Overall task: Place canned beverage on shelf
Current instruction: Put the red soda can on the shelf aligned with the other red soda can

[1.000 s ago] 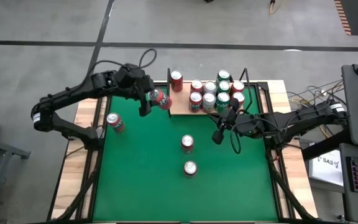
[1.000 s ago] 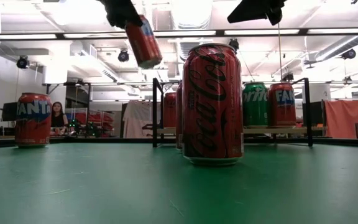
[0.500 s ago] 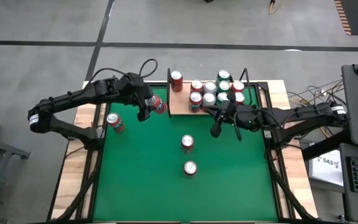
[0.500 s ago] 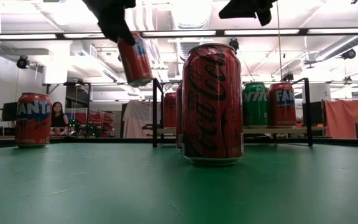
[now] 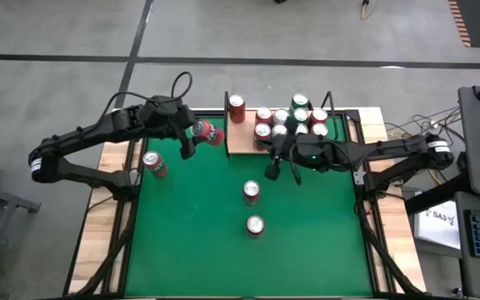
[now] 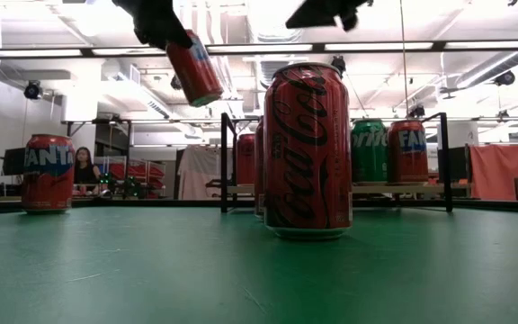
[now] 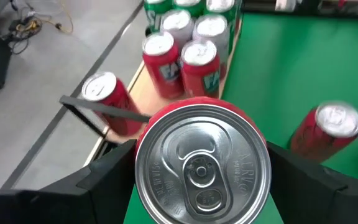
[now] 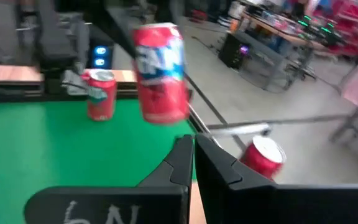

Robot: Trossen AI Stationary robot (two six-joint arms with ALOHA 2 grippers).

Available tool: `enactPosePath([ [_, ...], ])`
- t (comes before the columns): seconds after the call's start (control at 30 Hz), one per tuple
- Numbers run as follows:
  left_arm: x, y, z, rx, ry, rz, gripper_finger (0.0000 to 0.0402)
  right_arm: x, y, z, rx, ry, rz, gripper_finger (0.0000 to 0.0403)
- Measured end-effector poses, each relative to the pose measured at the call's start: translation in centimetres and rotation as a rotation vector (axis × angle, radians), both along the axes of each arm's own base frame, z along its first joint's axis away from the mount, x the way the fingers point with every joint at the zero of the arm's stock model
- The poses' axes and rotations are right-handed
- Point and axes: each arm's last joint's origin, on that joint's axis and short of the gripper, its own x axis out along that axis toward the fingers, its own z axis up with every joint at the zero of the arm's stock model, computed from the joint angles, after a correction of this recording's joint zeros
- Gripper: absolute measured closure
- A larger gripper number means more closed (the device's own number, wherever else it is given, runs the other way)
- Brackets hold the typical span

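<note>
Aloft, red can (image 5: pixel 207 132) in left gripper (image 5: pixel 197 133) – beside shelf (image 5: pixel 242 137); right gripper (image 5: pixel 271 169) closed

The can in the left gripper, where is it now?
In the high view, the can hangs tilted in the left gripper above the green table, just left of the shelf.

A: Illumination status?

B: Bright and even. Ceiling light strips (image 6: pixel 268 47) run across the 12 o'clock region of the low view; a glare patch blooms at 12 o'clock.

A: Shadows?

B: Soft and short on the green tabletop (image 5: pixel 198 233).

A: Focus?

B: The held can (image 8: pixel 160 71) is motion-blurred in the right wrist view. The Coca-Cola can (image 6: pixel 308 150) is sharp.
</note>
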Motion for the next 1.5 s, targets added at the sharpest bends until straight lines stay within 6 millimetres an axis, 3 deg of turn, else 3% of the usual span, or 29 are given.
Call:
enactPosePath([
  [0.23,0.4,-0.4,0.0,-0.035,-0.053,-0.013,0.0108,2.3,0.3,1.2,-0.043,0.052,0.103,0.0394],
  [0.57,1.4,-2.3,0.4,-0.025,-0.097,-0.106,0.0108,4.4,0.3,2.0,-0.041,0.128,0.111,0.0386],
  [0.7,1.6,-2.9,0.3,-0.025,-0.099,-0.13,0.0108,4.6,0.5,2.6,0.004,0.141,0.158,0.0343],
  [0.93,2.3,-3.5,0.5,-0.022,-0.133,-0.158,0.0108,4.7,0.6,3.1,0.038,0.118,0.2,0.0216],
  [1.07,2.4,-3.6,0.7,-0.019,-0.157,-0.16,0.0108,4.8,0.6,3.0,0.053,0.116,0.194,0.0165],
  [1.23,2.5,-3.7,1.0,-0.013,-0.186,-0.161,0.0108,5.4,0.6,2.1,0.066,0.137,0.187,0.0135],
  [1.5,2.6,-3.7,1.2,0.021,-0.198,-0.18,0.0108,5.8,0.6,1.5,0.035,0.173,0.187,0.0136],
])
